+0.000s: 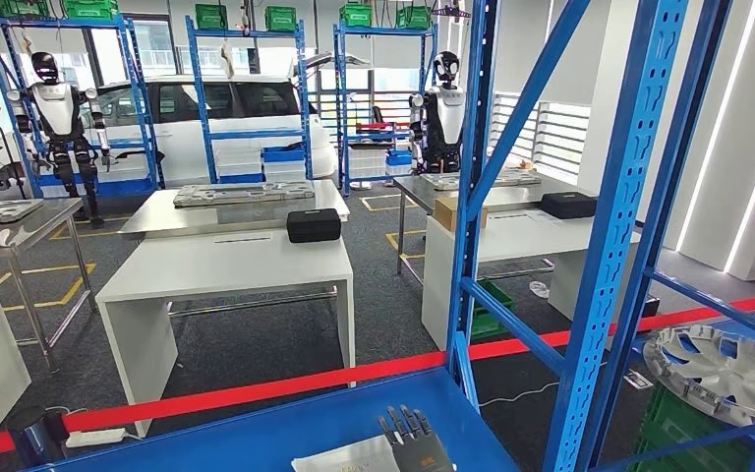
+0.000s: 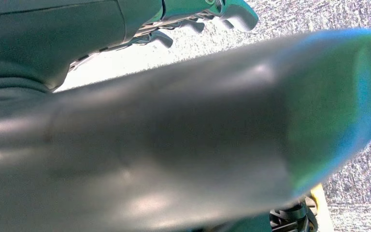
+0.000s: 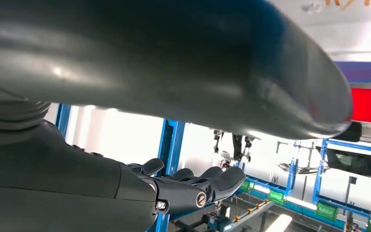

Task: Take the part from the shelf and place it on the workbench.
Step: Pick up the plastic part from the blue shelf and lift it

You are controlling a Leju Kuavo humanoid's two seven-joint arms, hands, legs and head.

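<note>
Fingers (image 1: 408, 425) of the right hand (image 1: 415, 442) are seen spread, empty; the wheel cover (image 1: 718, 369) lies to their right, on the shelf (image 1: 285, 438).

I see the part (image 1: 718, 369), a silver spoked wheel cover, lying tilted atop a green crate (image 1: 683, 428) inside the blue shelf (image 1: 614, 236)

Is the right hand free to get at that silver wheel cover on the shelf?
Probably yes: the right hand holds nothing, and the wheel cover lies to its right, though a blue upright stands between them.
</note>
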